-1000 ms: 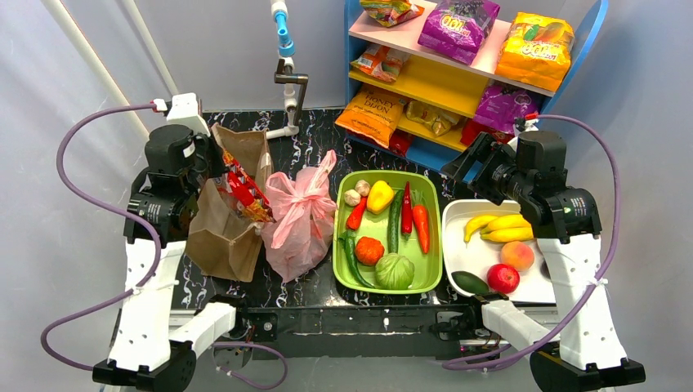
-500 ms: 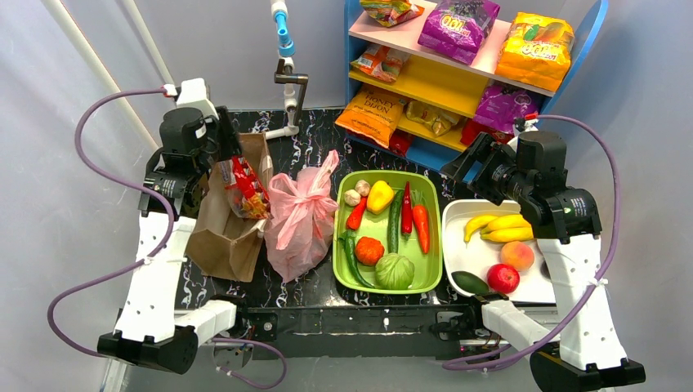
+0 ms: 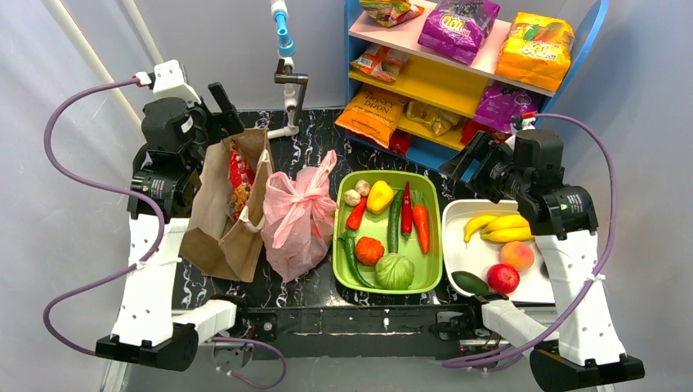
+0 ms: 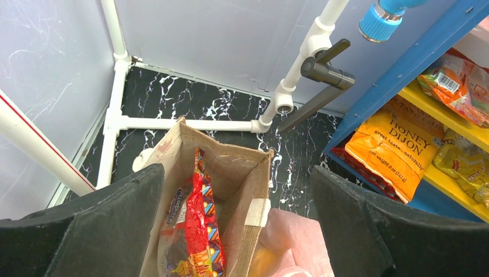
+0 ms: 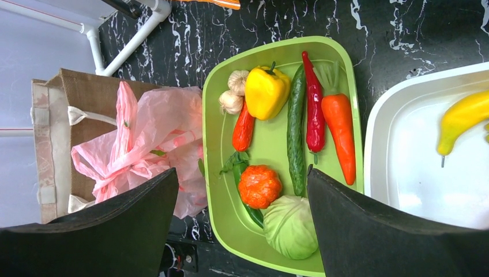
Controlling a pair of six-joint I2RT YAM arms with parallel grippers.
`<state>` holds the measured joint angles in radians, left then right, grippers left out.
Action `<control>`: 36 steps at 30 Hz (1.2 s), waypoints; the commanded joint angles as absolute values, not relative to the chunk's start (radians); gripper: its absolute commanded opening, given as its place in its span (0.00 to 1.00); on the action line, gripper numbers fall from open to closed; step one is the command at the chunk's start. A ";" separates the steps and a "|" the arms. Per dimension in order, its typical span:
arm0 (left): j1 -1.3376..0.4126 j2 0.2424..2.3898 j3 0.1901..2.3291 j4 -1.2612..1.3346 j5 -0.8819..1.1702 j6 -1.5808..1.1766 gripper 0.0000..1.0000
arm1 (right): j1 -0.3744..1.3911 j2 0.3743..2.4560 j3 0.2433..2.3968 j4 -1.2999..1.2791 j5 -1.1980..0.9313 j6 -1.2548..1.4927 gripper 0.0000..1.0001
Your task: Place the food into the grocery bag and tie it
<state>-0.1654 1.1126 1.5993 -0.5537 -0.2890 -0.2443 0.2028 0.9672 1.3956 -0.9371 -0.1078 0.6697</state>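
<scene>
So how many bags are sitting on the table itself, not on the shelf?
2. A brown paper bag stands at the left, a red snack packet inside it; a pink plastic bag sits right beside it, next to the green tray. None seems hidden.

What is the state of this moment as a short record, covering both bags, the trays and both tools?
paper bag: upright, mouth open
snack packet: red, inside the paper bag
pink bag: beside paper bag, handles look knotted
green tray: holds vegetables
white tray: holds bananas
left tool: open, empty, above paper bag
right tool: open, empty, facing green tray
</scene>
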 commanded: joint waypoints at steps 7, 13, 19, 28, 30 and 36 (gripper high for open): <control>-0.160 1.064 1.643 -0.624 -0.249 -0.291 0.98 | 0.198 1.008 1.408 -0.868 -0.127 0.664 0.88; -0.159 1.018 1.502 -0.476 0.130 -0.450 0.98 | 0.198 1.039 1.456 -0.875 -0.144 0.662 0.87; -0.188 1.183 1.427 -0.220 0.316 -0.675 0.98 | 0.198 0.942 1.502 -0.975 -0.073 0.652 0.87; -0.371 1.420 1.409 0.065 0.237 -0.759 0.98 | 0.198 0.800 1.509 -1.114 0.034 0.641 0.88; -0.387 1.472 1.405 0.117 0.226 -0.810 0.98 | 0.198 0.781 1.512 -1.138 0.055 0.635 0.89; -0.415 1.601 1.406 0.224 0.167 -0.911 0.98 | 0.198 0.743 1.499 -1.168 0.093 0.632 0.90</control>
<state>-0.4042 1.5761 1.4132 0.1013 0.2287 -0.8242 0.2028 0.7574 1.4849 -1.1427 0.0402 0.6495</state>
